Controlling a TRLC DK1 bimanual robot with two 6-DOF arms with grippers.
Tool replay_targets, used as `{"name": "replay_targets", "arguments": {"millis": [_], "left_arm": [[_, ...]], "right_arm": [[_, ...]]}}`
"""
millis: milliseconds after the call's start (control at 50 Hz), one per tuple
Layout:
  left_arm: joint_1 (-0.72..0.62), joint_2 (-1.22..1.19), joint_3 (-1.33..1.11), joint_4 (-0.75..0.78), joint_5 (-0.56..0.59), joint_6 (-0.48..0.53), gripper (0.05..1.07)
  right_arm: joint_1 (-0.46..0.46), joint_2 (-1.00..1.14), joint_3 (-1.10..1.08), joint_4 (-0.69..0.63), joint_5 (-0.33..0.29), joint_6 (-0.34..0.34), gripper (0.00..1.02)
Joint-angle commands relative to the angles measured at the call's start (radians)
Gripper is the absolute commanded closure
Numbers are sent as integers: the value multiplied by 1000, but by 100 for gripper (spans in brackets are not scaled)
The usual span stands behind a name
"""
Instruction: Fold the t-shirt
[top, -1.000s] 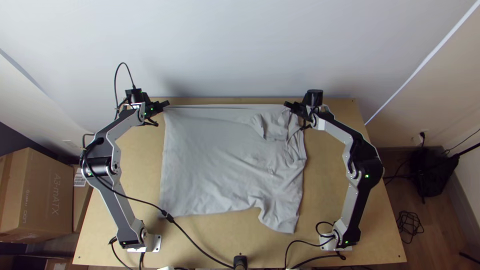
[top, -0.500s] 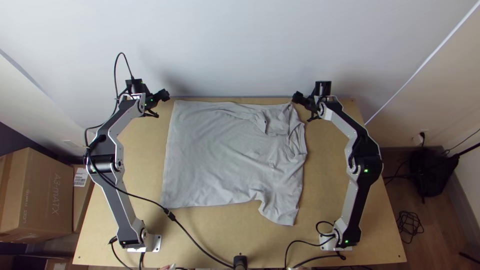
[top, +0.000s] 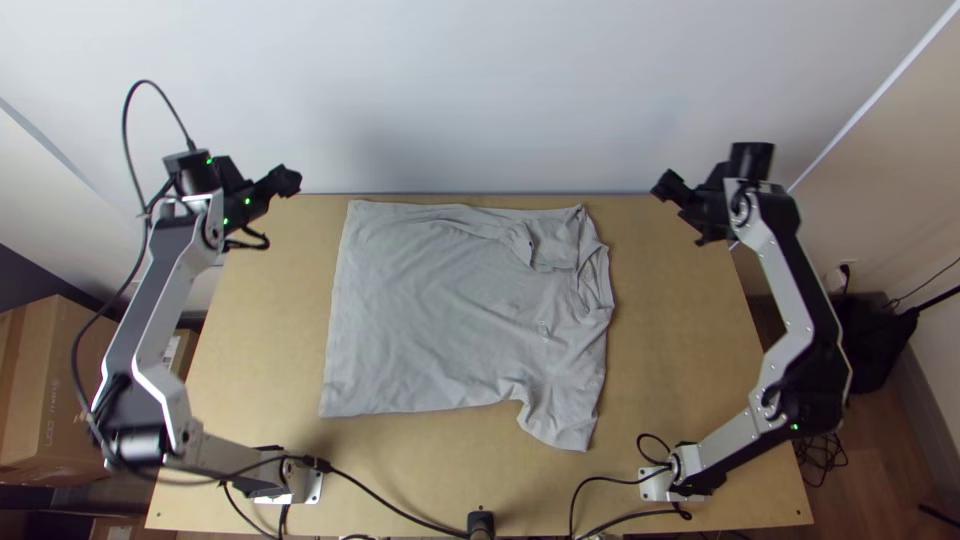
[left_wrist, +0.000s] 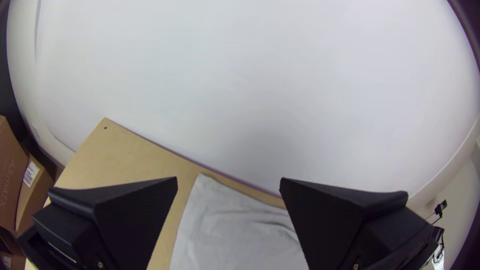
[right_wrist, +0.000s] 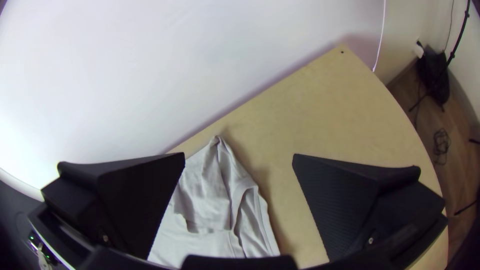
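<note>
T-shirt (top: 450, 330) lying on table (top: 675, 350), black cable (top: 380, 496) nearby, cardboard box (top: 45, 420) beside table

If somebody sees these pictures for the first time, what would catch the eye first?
Probably the light grey cloth T-shirt, spread with wrinkles on the light wooden table, one sleeve pointing towards the near edge. Next, the left black, wide-fingered gripper and its matching right gripper, both open, near the table's far corners.

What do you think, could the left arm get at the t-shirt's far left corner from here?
Probably yes: the left gripper is open off to the side of that corner of the grey t-shirt, nothing visible blocks the way, and the right gripper is well away.
</note>
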Motion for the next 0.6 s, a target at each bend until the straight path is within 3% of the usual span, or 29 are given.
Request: {"name": "replay_targets", "arguments": {"millis": [0,100,300,520,580], "left_arm": [[10,-145,-176,-17,15,31,9],[18,-303,-319,-17,15,53,9],[27,-564,-474,-111,15,77,9],[31,-673,-489,-204,15,91,9],[31,-687,-487,-212,15,94,9]], "right_arm": [[-67,-90,-102,-47,-97,-6,3],[-110,-181,-171,-128,-161,-41,4],[-119,-313,-278,-440,-164,-195,4],[-103,-441,-507,-492,-172,-211,4],[-90,-460,-566,-493,-175,-222,11]]}}
